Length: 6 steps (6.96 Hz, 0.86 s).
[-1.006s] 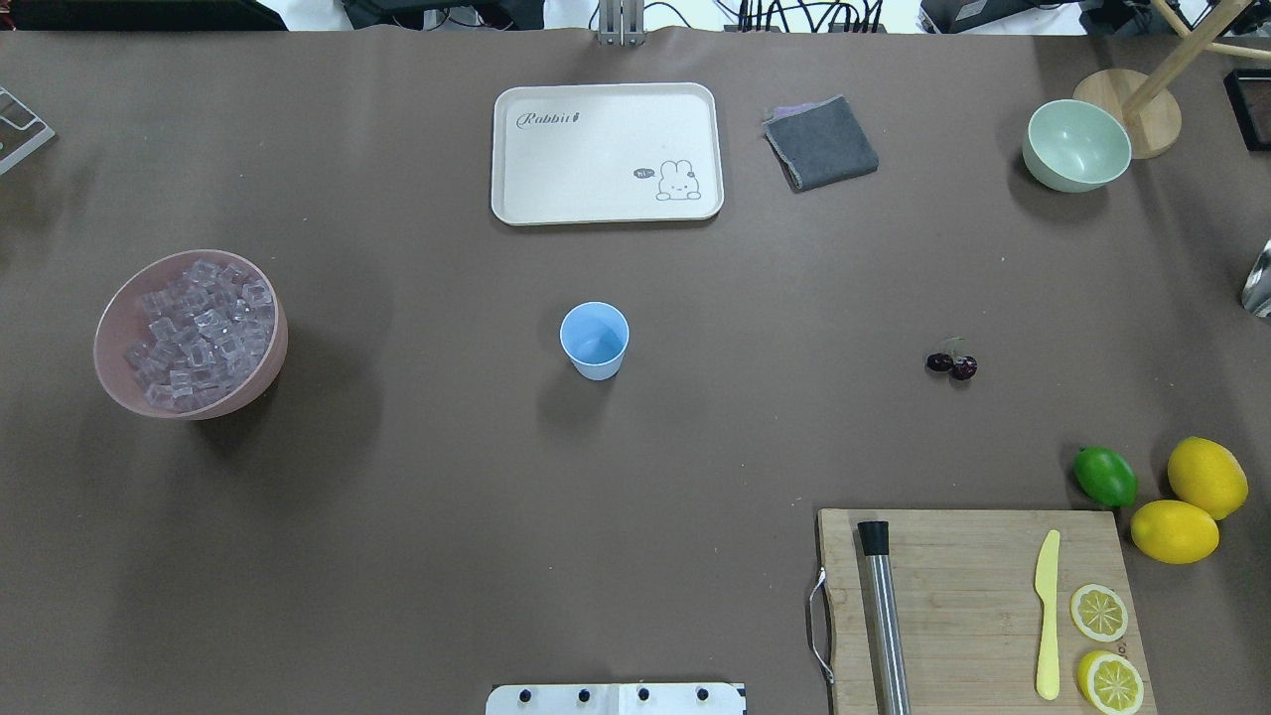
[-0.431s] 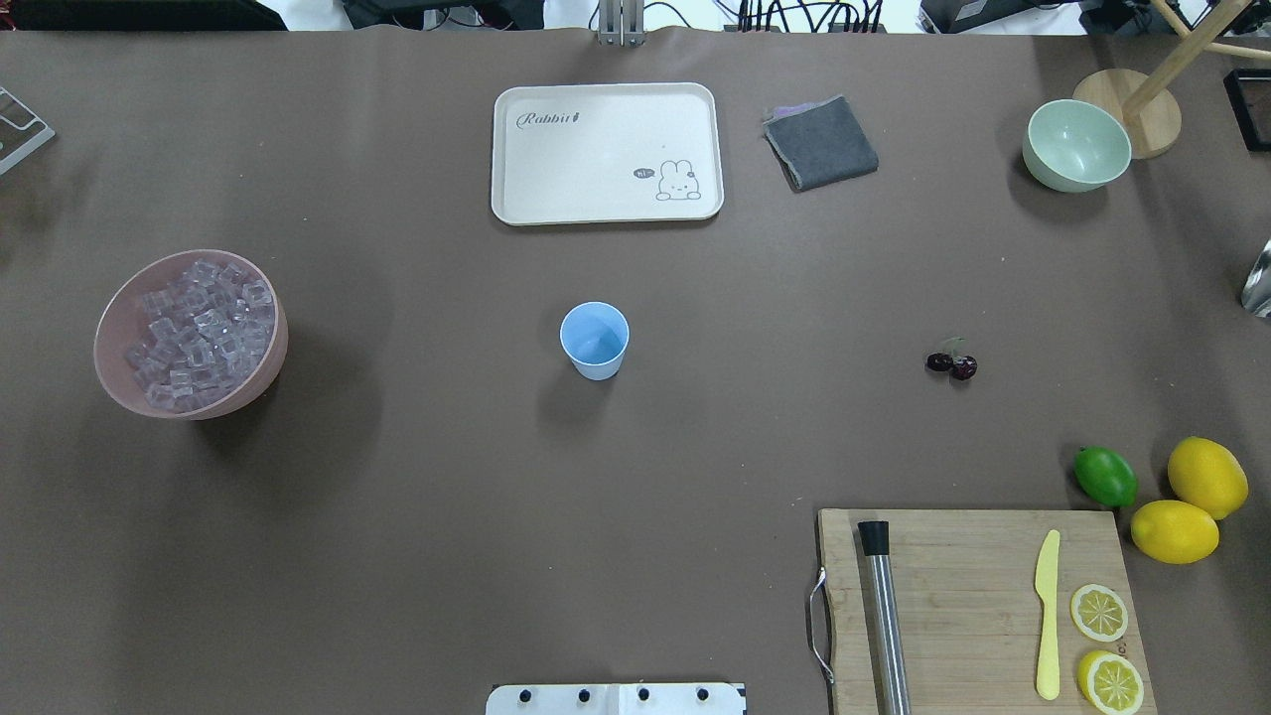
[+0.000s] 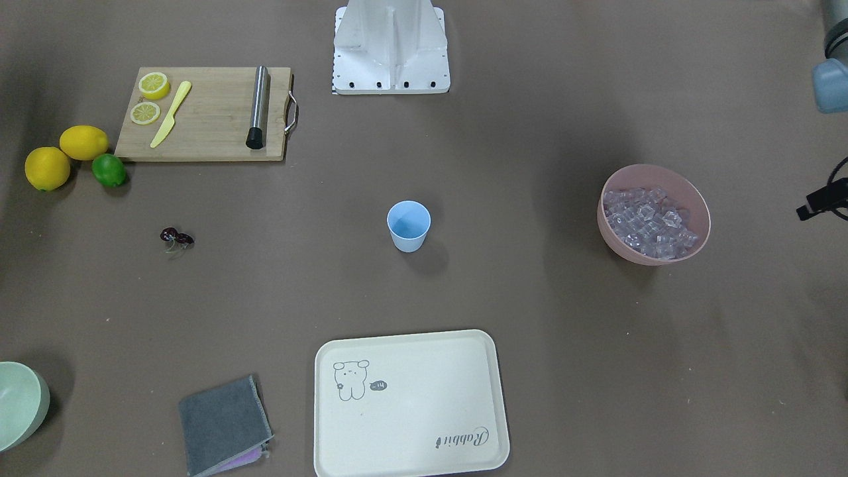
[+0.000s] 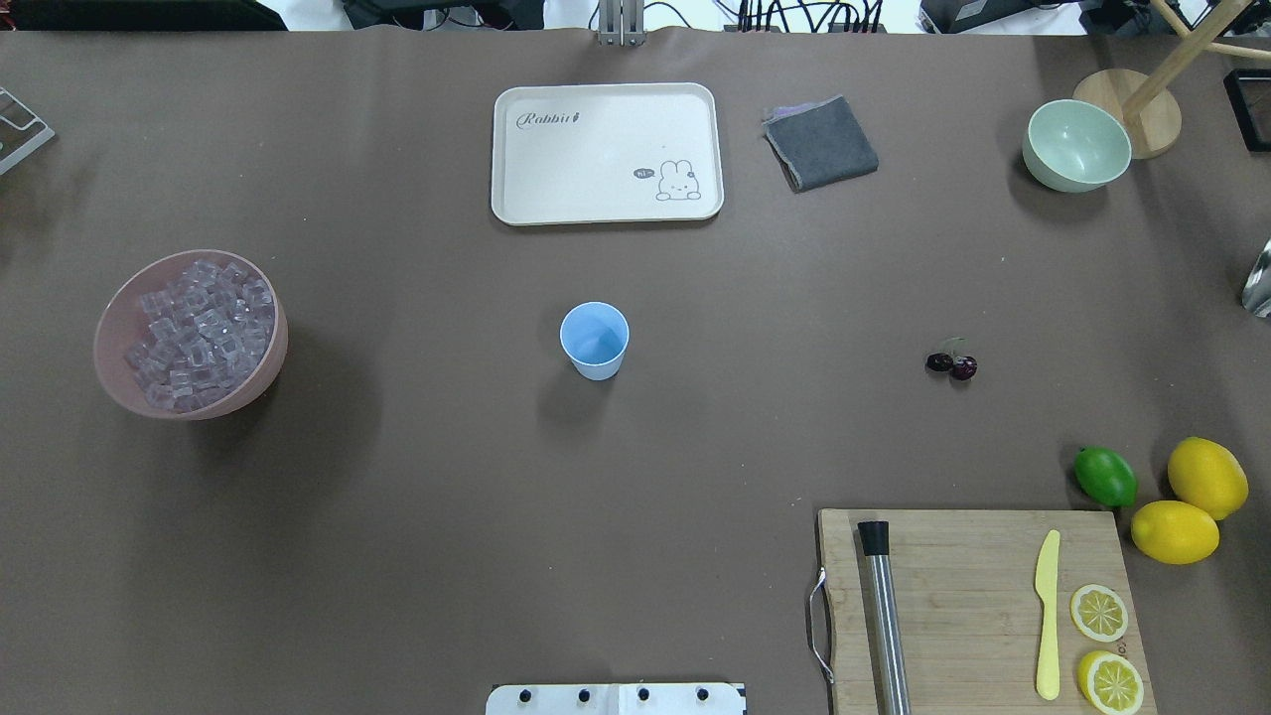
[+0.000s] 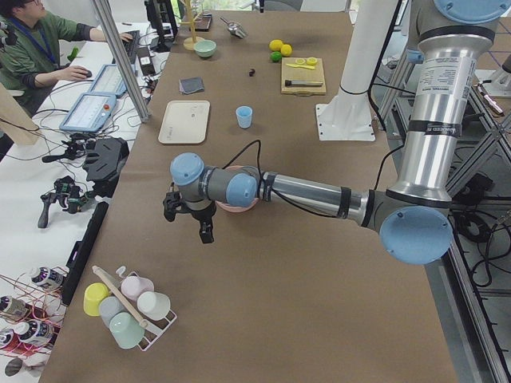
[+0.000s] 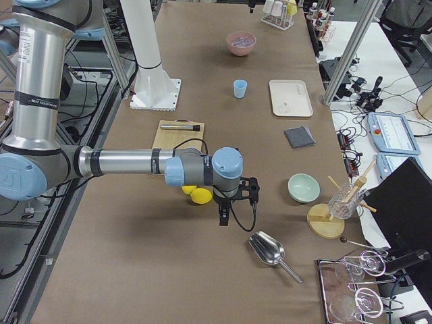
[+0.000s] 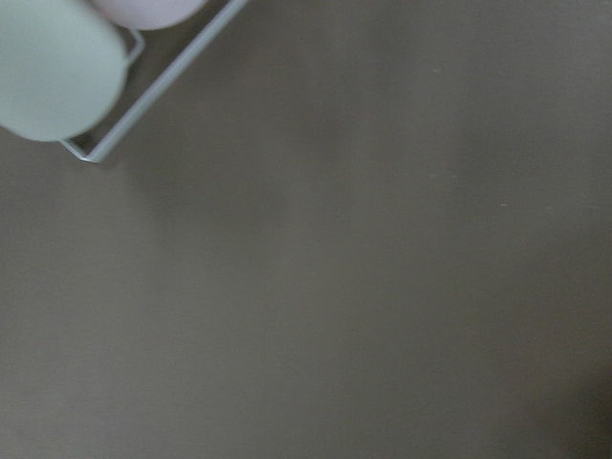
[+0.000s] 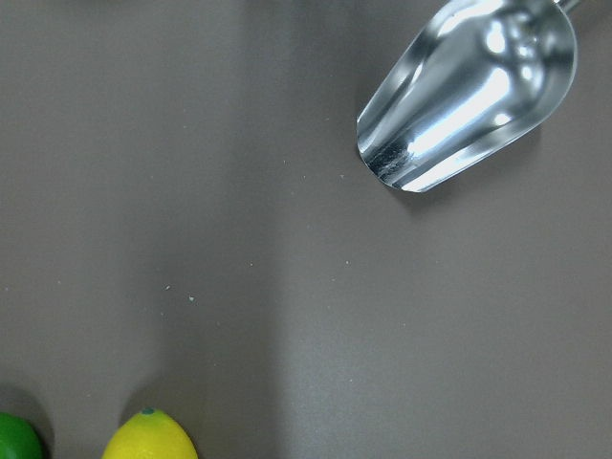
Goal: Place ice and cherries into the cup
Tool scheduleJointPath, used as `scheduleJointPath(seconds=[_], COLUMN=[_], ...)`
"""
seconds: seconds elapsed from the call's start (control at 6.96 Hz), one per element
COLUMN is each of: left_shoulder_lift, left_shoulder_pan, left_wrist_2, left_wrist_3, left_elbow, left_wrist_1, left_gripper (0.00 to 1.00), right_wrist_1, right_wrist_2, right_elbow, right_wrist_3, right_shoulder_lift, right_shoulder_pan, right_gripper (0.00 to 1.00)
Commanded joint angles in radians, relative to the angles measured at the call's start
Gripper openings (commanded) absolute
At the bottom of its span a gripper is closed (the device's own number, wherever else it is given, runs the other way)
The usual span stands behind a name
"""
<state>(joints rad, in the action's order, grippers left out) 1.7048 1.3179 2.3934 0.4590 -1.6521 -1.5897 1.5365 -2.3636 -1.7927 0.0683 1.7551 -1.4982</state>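
Right hand (image 6: 236, 202) (spread) hangs between lemons (image 6: 200, 196) and metal scoop (image 6: 268, 250).

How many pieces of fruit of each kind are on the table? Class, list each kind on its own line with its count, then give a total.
Whole lemons: 2
Cut lemon pieces: 2
Lime: 1
Cherries: 2
Total: 7

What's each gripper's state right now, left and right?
Left gripper: open.
Right gripper: open too.
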Motion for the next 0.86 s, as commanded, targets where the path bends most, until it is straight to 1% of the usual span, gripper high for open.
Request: scheduleJointPath(seconds=[0.0, 0.14, 0.29, 0.58, 0.72], left_shoulder_lift=[0.044, 0.082, 0.096, 0.092, 0.095], left_shoulder_pan=[-0.121, -0.161, -0.198, -0.215, -0.224], left_wrist_2=[0.003, -0.002, -0.005, -0.003, -0.003], left_wrist_3=[0.171, 0.220, 0.289, 0.374, 0.377], left_elbow=[-0.058, -0.036, -0.020, -0.015, 0.001], left_wrist_1=[-0.006, -0.001, -0.004, -0.004, -0.006], left_gripper=[0.98, 0.98, 0.98, 0.98, 0.98], right_wrist_1=[0.001, 0.001, 0.001, 0.001, 0.001], right_wrist_2=[0.000, 0.000, 0.001, 0.001, 0.001], right_elbow=[-0.001, 0.001, 0.001, 0.004, 0.006], right_wrist_3=[-0.002, -0.001, -0.001, -0.001, -0.001], right_shoulder_lift=[0.001, 0.001, 0.001, 0.001, 0.001], right_shoulder_pan=[0.001, 0.001, 0.004, 0.004, 0.004], right_gripper=[1.00, 1.00, 1.00, 1.00, 1.00])
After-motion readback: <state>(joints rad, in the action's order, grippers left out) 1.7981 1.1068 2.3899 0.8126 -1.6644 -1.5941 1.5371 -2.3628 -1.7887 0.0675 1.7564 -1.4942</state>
